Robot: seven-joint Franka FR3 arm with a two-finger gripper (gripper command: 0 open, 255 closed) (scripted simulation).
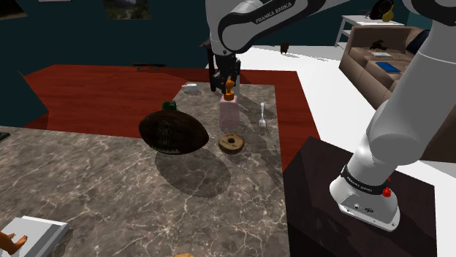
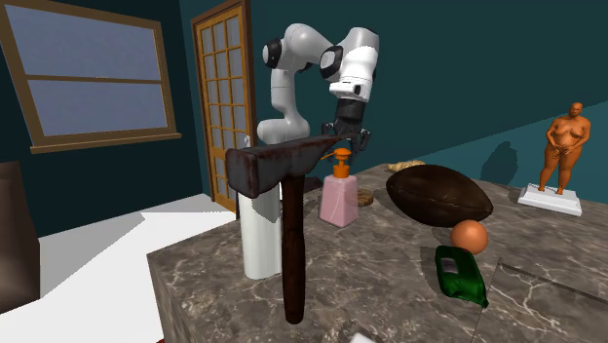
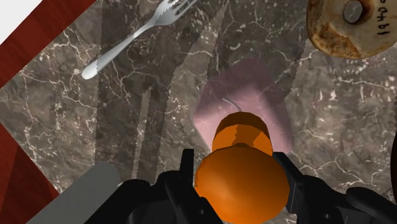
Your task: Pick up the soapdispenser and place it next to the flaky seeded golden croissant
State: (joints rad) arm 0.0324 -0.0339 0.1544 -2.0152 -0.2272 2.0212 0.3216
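Note:
The soap dispenser [image 1: 229,112] has a pink body and an orange pump, and it stands upright on the marble table [image 1: 95,190] near the far edge. My gripper [image 1: 225,84] comes straight down over it. In the wrist view the two black fingers [image 3: 186,170] stand open on either side of the orange pump head [image 3: 240,181], so my gripper [image 3: 236,168] is not yet shut on the pump. From the second exterior view the gripper [image 2: 347,144] sits right on top of the dispenser [image 2: 339,200]. A pale golden piece, apparently the croissant [image 2: 404,166], peeks out behind the football.
A brown football [image 1: 174,133] lies beside the dispenser and a ring-shaped pastry [image 1: 232,143] just in front of it. A fork [image 1: 262,114] rests near the table's right edge. A hammer [image 2: 287,224], white cylinder [image 2: 261,234], green bottle [image 2: 460,275], orange ball [image 2: 469,236] and statuette [image 2: 560,146] stand farther off.

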